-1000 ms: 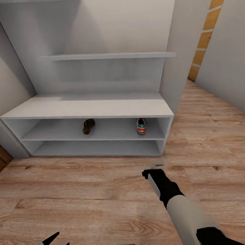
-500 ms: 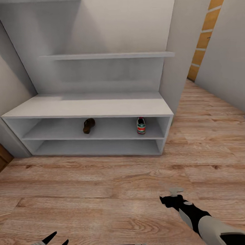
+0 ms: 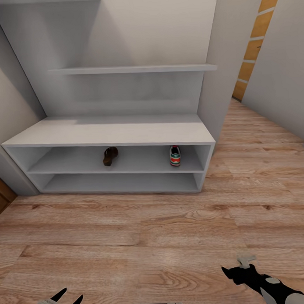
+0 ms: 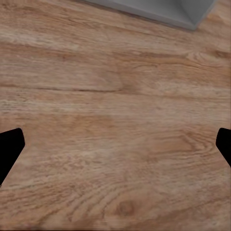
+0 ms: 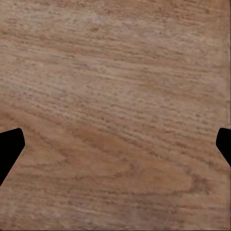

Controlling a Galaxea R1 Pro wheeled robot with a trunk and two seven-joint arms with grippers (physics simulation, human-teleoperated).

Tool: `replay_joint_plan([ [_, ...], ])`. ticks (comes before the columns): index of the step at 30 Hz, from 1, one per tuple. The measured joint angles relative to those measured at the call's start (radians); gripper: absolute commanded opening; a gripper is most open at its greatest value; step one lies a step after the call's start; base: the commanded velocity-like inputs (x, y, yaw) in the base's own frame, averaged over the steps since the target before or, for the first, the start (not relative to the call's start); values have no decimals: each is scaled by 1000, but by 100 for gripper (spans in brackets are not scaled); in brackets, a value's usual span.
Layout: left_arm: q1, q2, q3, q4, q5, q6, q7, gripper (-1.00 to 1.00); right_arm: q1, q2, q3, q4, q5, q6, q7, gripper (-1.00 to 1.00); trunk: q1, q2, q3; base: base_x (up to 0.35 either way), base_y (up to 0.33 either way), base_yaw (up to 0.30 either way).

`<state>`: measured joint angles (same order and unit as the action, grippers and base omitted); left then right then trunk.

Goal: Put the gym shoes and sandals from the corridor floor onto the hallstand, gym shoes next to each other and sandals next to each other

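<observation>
The pale grey hallstand (image 3: 112,131) stands against the wall ahead. On the upper of its two open shelves lie one brown sandal (image 3: 110,156) left of the middle and one white gym shoe (image 3: 174,155) with green stripes near the right end, well apart. My left gripper (image 3: 69,298) hangs open low over the corridor floor (image 3: 141,231) at the bottom left. At the bottom right my right gripper (image 3: 233,272) is also over the planks. In the wrist views the left gripper (image 4: 115,149) and the right gripper (image 5: 115,149) both stand open with bare floor between the fingertips.
A wall shelf (image 3: 131,70) runs above the bench. A grey wall panel (image 3: 219,79) flanks the hallstand's right end, and the corridor runs on past it to the right. A corner of the hallstand's base (image 4: 159,9) shows in the left wrist view.
My right arm has drawn back from the middle of the floor toward the bottom right corner of the head view. The left gripper and the shoes have stayed put.
</observation>
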<state>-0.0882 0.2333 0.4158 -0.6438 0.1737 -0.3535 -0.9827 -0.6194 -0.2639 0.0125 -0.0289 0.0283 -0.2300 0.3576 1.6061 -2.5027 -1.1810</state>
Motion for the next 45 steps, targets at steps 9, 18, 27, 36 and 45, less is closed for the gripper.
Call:
replay_joint_plan([
  [9,0,-3,0,17,-1,-3,8,100,65,-13,-2,2,-2,-85,4,100,0,0,0,0,0,0],
  [18,0,-3,0,18,0,-5,9,100,71,-9,-2,1,-3,-94,4,100,0,0,0,0,0,0],
  [27,0,-3,0,19,-1,-5,9,100,72,-6,-2,0,-3,-96,4,100,0,0,0,0,0,0],
  [36,0,-3,0,20,-1,-5,8,100,72,-5,-3,0,-3,-95,3,100,0,0,0,0,0,-60],
  [45,0,-2,1,20,0,-5,9,100,73,-7,-13,1,-45,-96,-1,100,0,0,0,0,0,-254],
])
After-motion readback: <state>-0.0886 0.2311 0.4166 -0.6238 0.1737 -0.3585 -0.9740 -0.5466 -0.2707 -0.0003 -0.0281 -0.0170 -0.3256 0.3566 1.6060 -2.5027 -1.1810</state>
